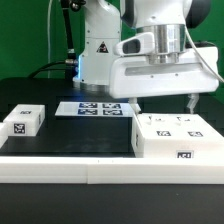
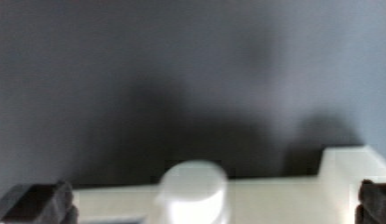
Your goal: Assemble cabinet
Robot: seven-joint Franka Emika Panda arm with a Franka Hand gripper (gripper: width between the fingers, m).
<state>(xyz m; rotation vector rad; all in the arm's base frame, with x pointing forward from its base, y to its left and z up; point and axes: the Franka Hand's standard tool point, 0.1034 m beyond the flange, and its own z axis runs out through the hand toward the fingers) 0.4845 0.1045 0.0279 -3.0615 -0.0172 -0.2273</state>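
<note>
A large white cabinet body (image 1: 178, 135) with marker tags lies on the dark table at the exterior view's right. My gripper (image 1: 165, 100) hangs just above its rear edge. In the wrist view the gripper (image 2: 206, 205) is open. Its dark fingertips (image 2: 39, 205) stand far apart at either side of the white part (image 2: 279, 198), not touching it. A rounded white knob (image 2: 193, 190) stands on that part between the fingers. A smaller white tagged box (image 1: 22, 122) lies apart at the exterior view's left.
The marker board (image 1: 95, 108) lies flat on the table between the two white parts, in front of the robot's base (image 1: 98, 50). A long white bar (image 1: 110, 170) runs just below the cabinet body.
</note>
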